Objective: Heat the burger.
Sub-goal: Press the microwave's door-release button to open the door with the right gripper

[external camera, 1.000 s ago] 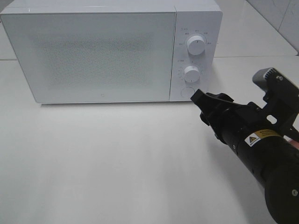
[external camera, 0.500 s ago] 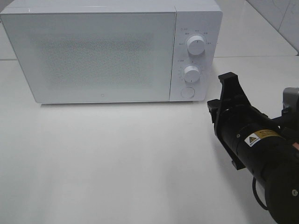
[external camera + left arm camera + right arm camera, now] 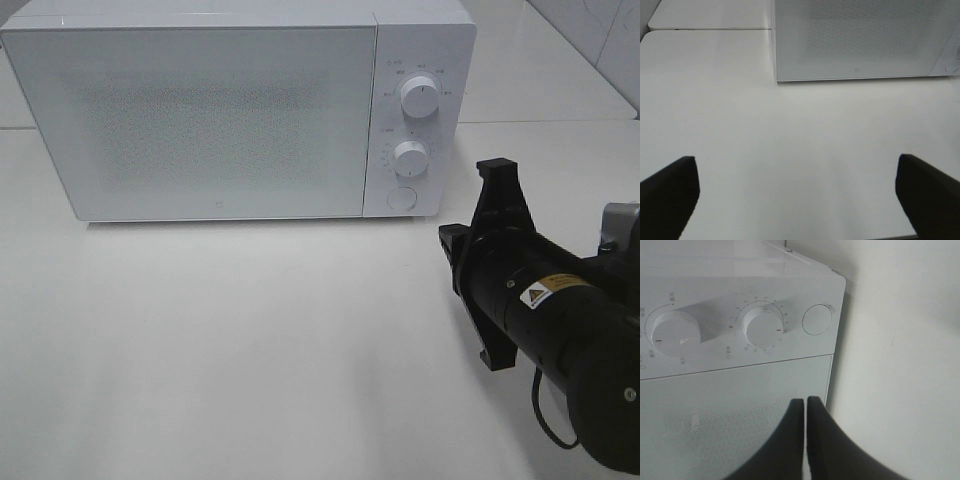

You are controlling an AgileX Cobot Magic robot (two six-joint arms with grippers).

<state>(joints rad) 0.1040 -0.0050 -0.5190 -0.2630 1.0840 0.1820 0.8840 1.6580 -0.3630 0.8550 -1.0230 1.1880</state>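
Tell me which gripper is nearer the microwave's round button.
Right. The right gripper, shut, sits close to the round button; the left gripper, open, is farther back across the table, facing the microwave door.

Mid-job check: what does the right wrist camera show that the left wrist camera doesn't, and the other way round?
Only the right wrist view: the upper dial, lower dial and round button, plus the right gripper, jaws shut. Only the left wrist view: the left gripper, jaws wide open above the table, and a second tabletop behind it. Both: the closed, speckled microwave door and the white table.
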